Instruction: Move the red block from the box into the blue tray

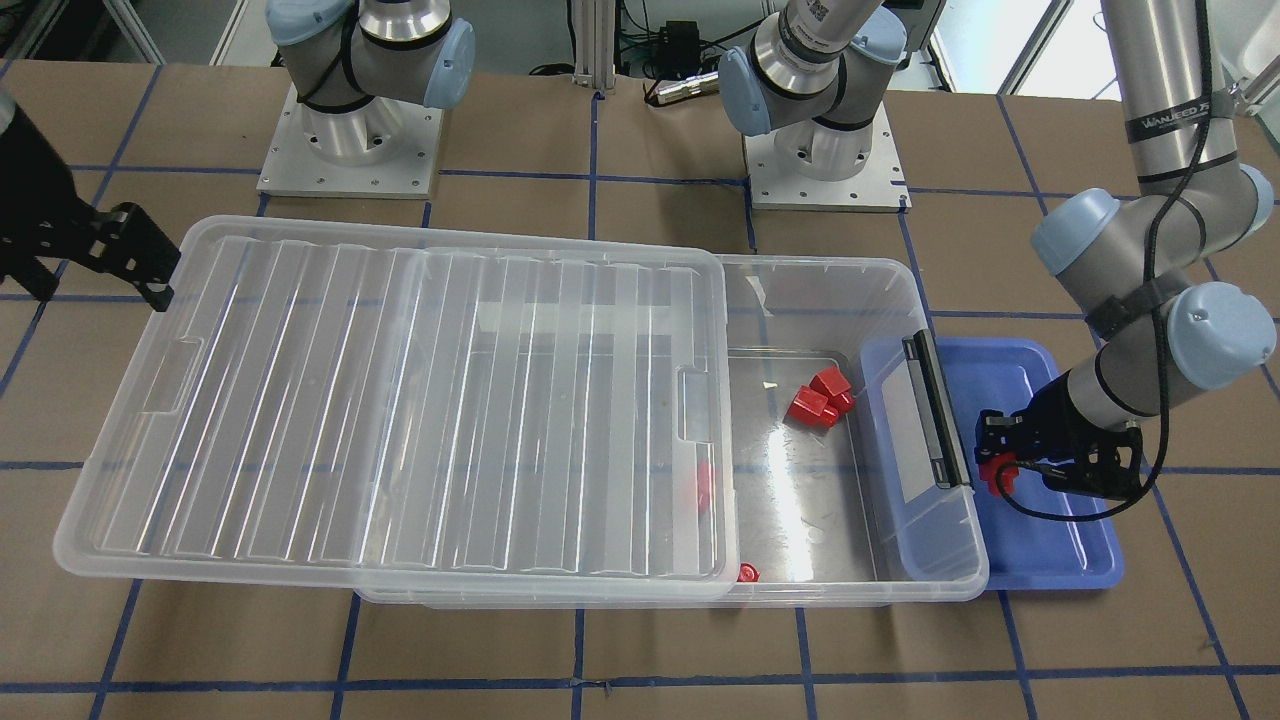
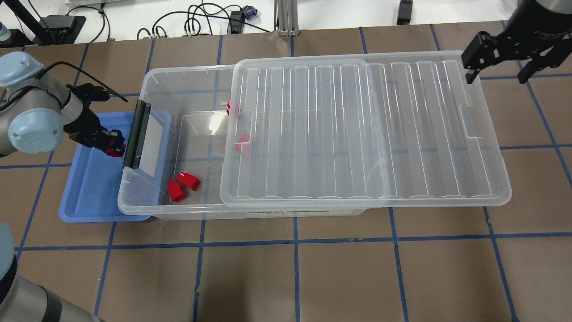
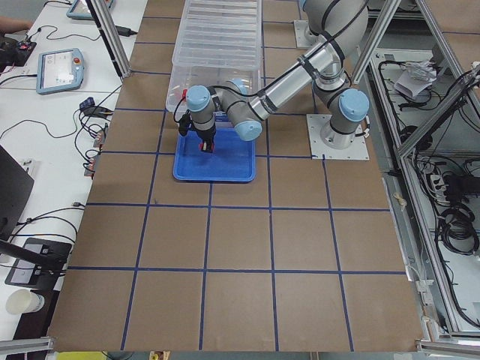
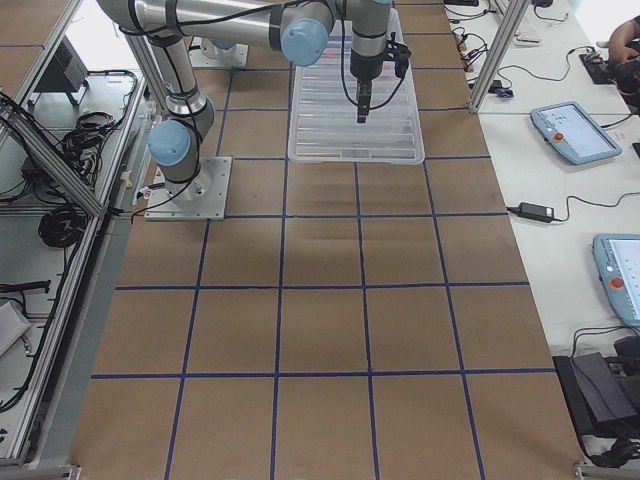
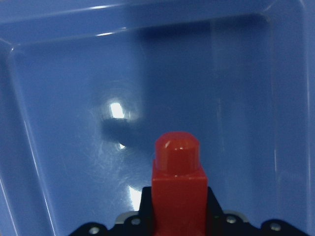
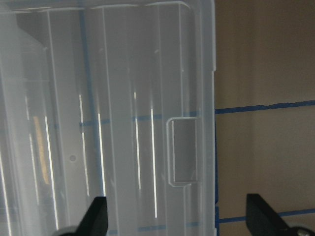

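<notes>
1. My left claw (image 2: 115,146) is pinching the red block (image 5: 178,182) by its wide end, and the narrow stepped end pokes out past my fingers.
2. The block hangs over the blue tray (image 2: 89,192), toward its 12 o'clock edge in the overhead view.
3. The tray lies at 9 o'clock of the box (image 2: 187,76), tucked partly under its latch end.
4. Two other red blocks (image 2: 183,184) lie in the box's uncovered part, near 7 o'clock.
5. The lid (image 2: 357,134) covers the box's 3 o'clock side.
6. My right claw (image 2: 495,79) is spread wide, holding nothing, over the lid's 2 o'clock corner.
</notes>
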